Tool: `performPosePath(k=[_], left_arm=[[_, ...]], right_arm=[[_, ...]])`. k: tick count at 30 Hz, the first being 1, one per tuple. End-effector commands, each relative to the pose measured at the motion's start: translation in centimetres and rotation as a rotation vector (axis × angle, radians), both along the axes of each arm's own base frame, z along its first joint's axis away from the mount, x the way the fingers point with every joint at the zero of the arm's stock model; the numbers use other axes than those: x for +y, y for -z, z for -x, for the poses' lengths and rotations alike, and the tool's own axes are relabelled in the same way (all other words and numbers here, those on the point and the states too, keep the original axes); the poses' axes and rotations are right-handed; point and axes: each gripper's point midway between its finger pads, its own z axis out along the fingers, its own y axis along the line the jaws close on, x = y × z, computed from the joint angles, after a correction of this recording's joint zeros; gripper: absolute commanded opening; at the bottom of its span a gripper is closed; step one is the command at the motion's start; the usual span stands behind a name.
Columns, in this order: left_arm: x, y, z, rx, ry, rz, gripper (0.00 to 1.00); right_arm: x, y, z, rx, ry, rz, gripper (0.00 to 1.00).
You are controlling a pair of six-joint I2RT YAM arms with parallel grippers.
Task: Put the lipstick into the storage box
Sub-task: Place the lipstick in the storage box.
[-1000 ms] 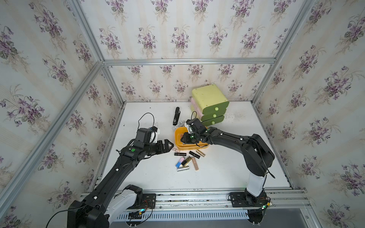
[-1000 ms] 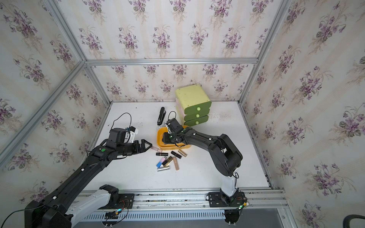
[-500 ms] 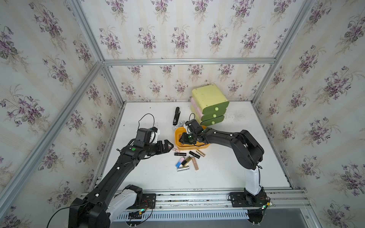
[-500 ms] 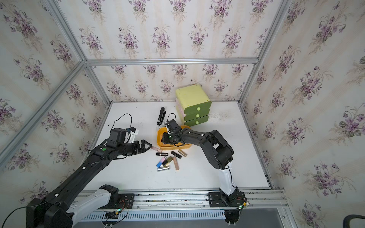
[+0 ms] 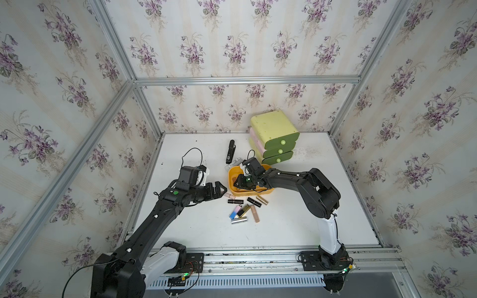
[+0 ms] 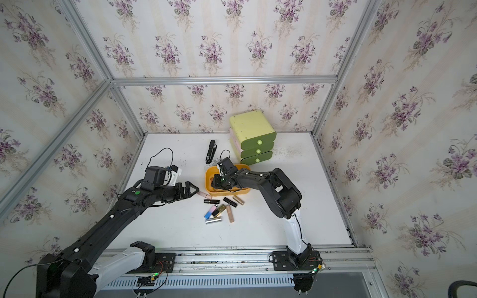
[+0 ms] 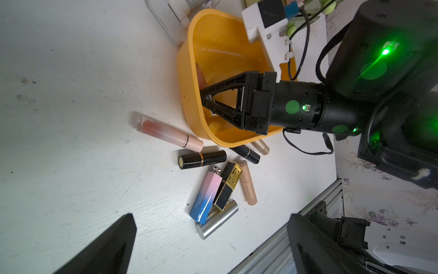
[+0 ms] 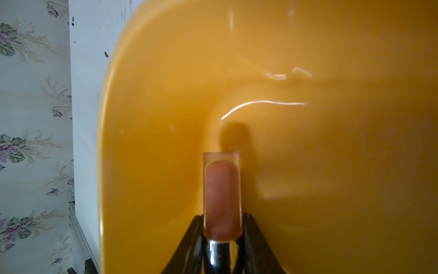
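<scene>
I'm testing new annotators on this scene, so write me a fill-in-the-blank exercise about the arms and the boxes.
The right pincer, reaching into the storage box, has a ____ between its jaws.
The left pincer stands with jaws ____.
The green drawer unit has ____ round knobs.
Missing: lipstick; open; three.

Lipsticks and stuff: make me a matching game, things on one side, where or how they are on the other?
Things
1. clear-capped lipstick
2. silver lipstick
3. drawers
4. left gripper

Where or how
A. wide open
B. behind the box
C. in the right gripper, inside the box
D. lying against the blue-pink lipstick

Pairs: 1-C, 2-D, 3-B, 4-A
</scene>
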Motion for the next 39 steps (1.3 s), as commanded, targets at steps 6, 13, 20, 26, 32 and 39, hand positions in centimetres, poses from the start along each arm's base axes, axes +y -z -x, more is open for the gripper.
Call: performPosePath(k=[6, 13, 20, 26, 32, 39], left_arm=[[0.0, -0.5, -0.7, -0.034, -0.003, -0.007, 1.00], [-0.1, -1.3, -0.9, -0.055, 0.002, -0.002, 1.00], [-0.2, -2.6, -0.5, -0.101, 0.013, 0.019, 1.00], [-0.4, -3.9, -0.1, -0.139, 0.028, 0.043, 1.00], [-0.9, -5.3, 1.0, -0.180, 0.069, 0.087, 1.00], [-2.8, -5.0, 2.6, -0.178, 0.148, 0.118, 1.00]], right_arm=[[0.1, 0.0, -0.2, -0.004, 0.003, -0.022, 0.43], [0.0, -1.1, -0.5, -0.023, 0.006, -0.036, 0.56], [-0.7, -4.2, -0.7, -0.088, 0.012, -0.022, 0.76], [-1.8, -7.8, -0.2, -0.146, 0.022, -0.030, 0.80], [-4.7, -12.8, 1.5, -0.245, 0.012, 0.004, 0.79], [-10.6, -12.7, 6.5, -0.245, -0.007, 0.137, 0.80]])
